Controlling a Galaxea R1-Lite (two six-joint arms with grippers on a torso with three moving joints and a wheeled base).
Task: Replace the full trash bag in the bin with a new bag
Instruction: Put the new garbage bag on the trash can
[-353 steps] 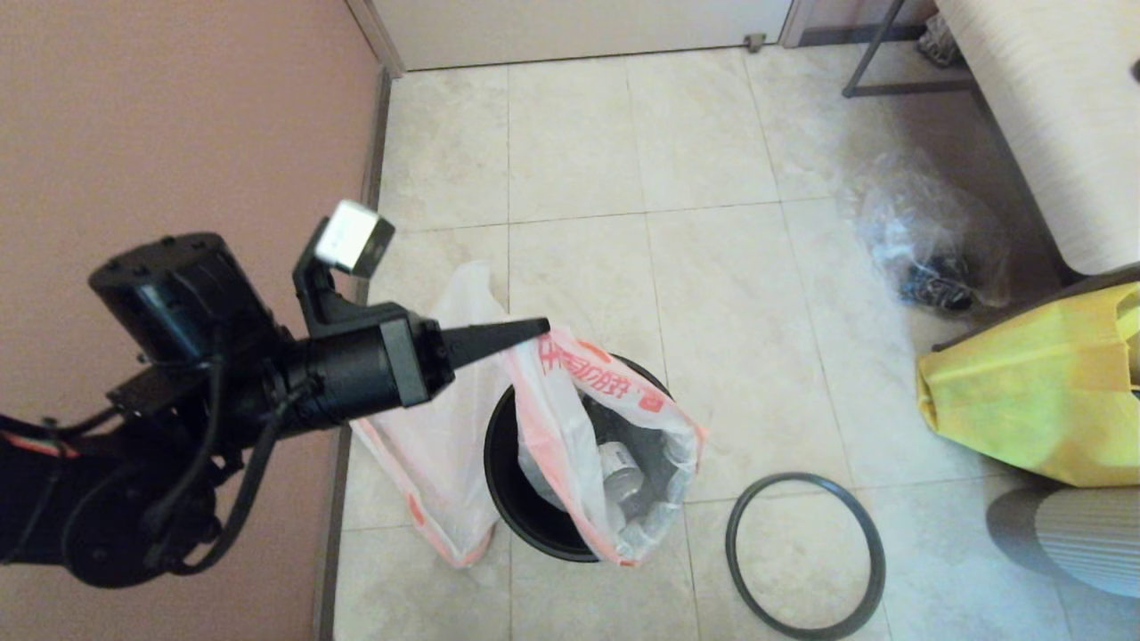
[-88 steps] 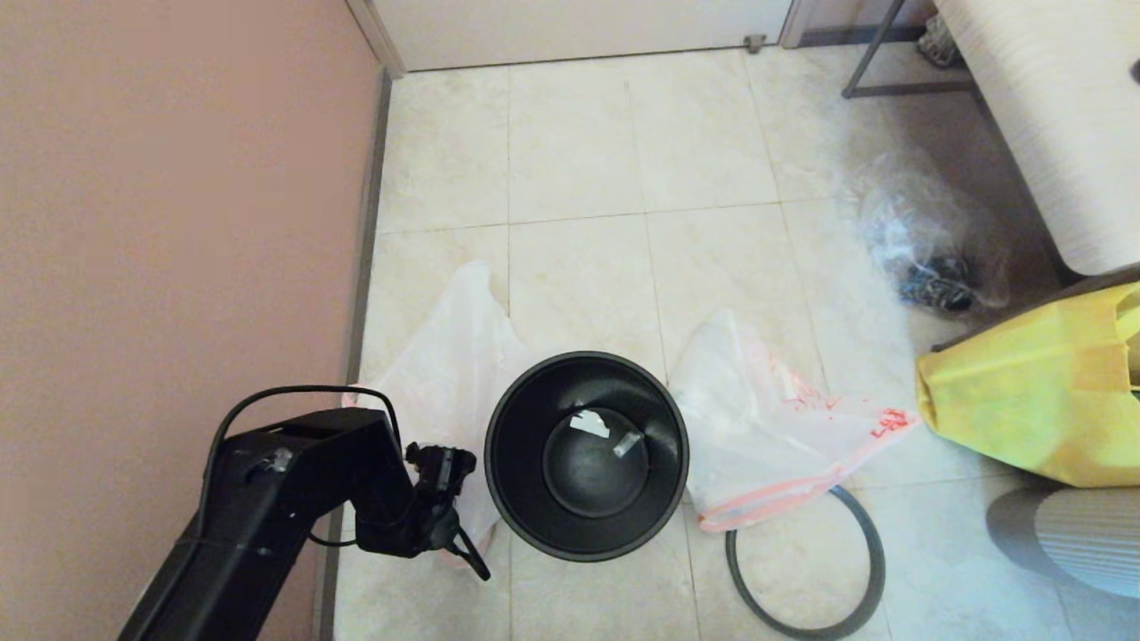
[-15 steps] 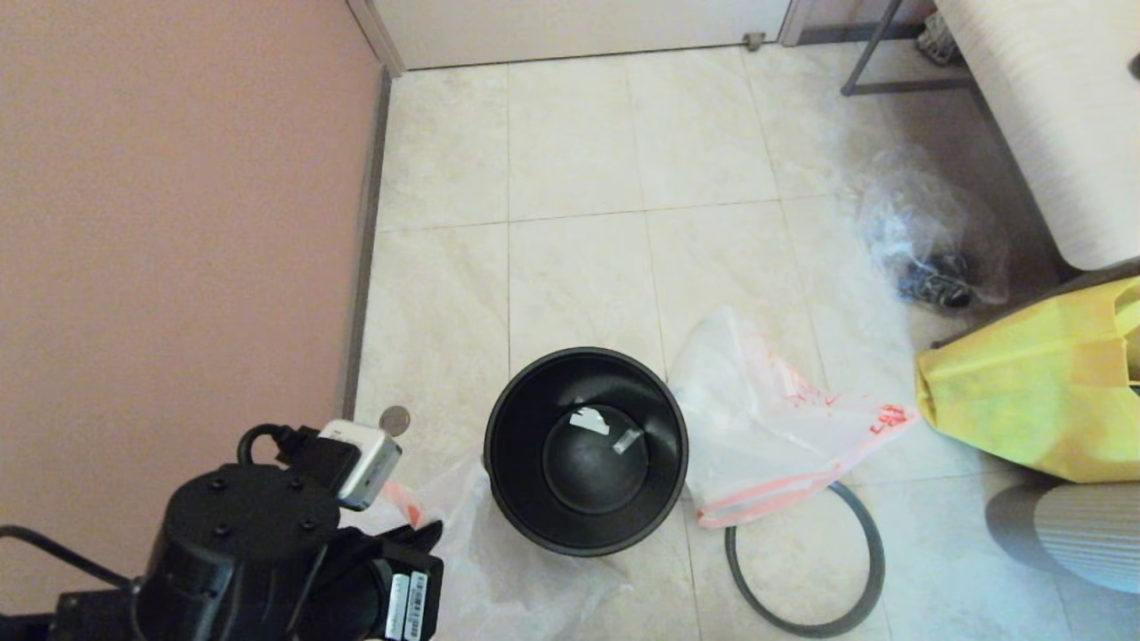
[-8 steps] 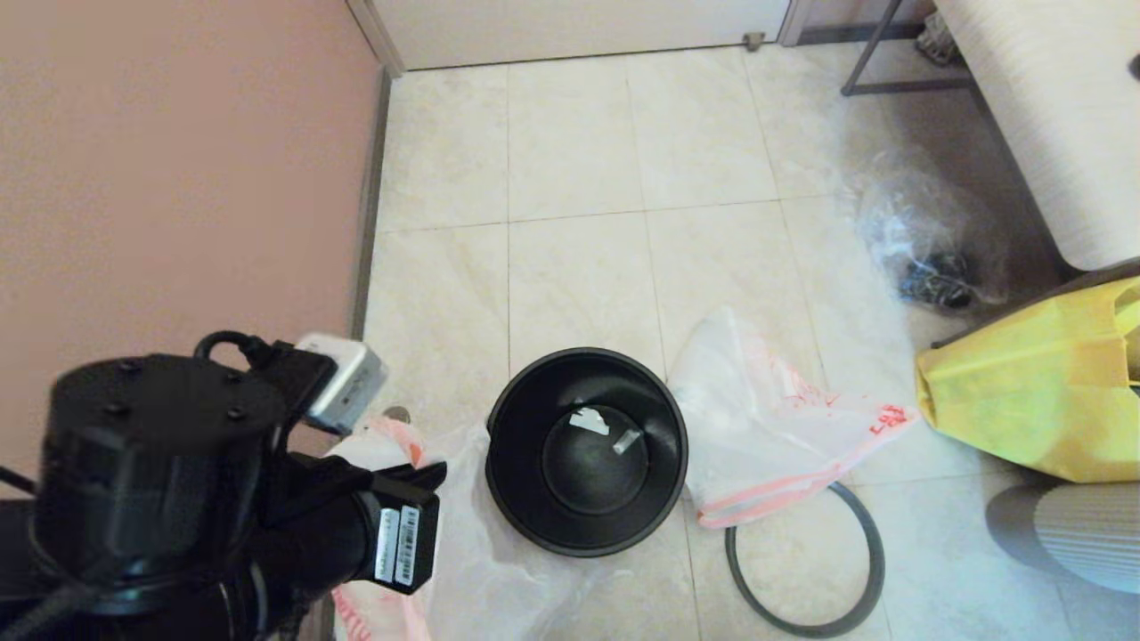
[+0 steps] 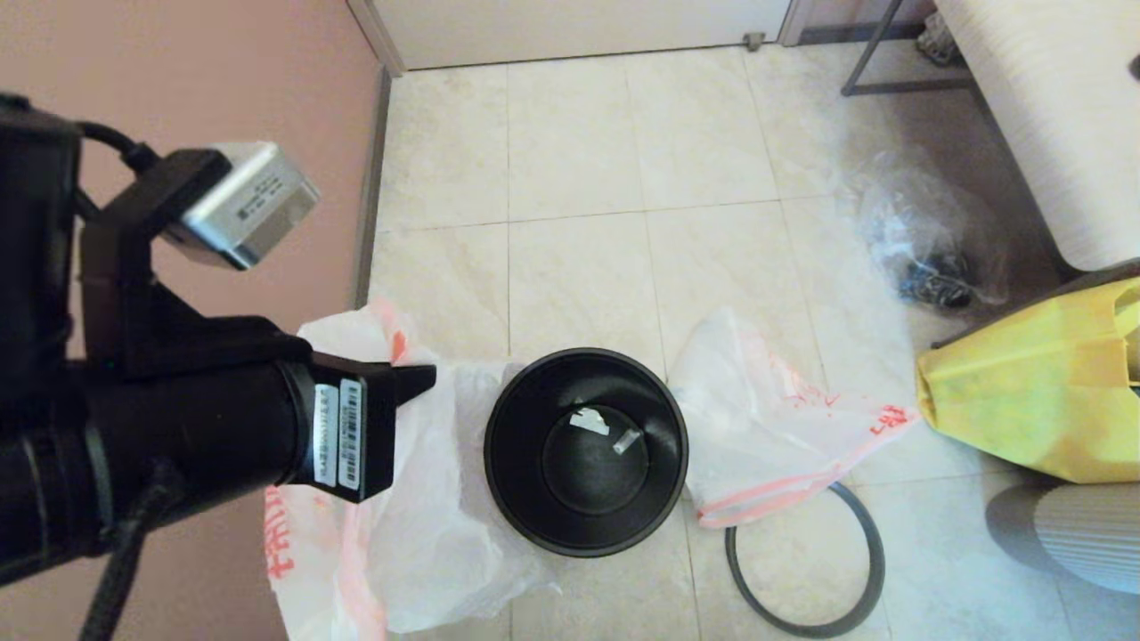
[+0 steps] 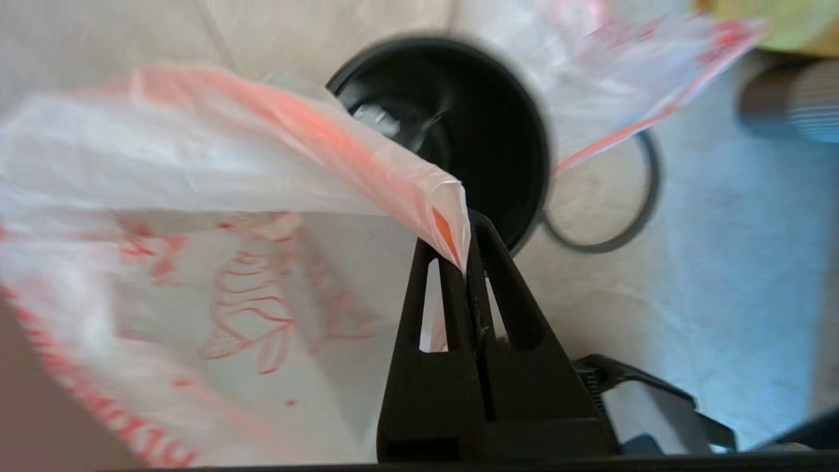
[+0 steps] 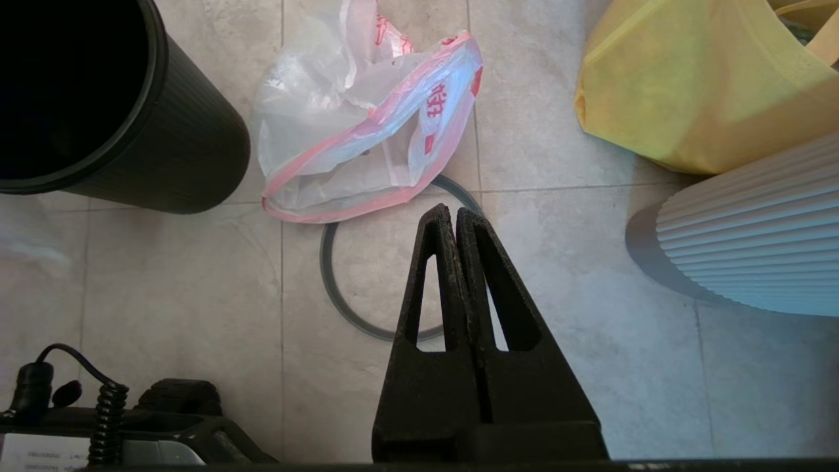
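left gripper (image 5: 426, 377), mid-left of frame, was clamped on the new bag's (image 5: 427, 499) pink edge, bag hanging beside the bin (image 5: 585, 451). bin sat centre frame, emptied. full bag (image 5: 766, 427) & hoop (image 5: 804, 555) lay lower right. right gripper (image 7: 455, 219) parked, closed, nothing held. next imo: carry bag's mouth over the bin opening.

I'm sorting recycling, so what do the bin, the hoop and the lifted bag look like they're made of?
Bin: likely black plastic, dull sheen, ribbed wall.
Hoop: dark grey, thin, probably plastic; can't tell.
Bag: thin translucent plastic film, crinkled, red print.
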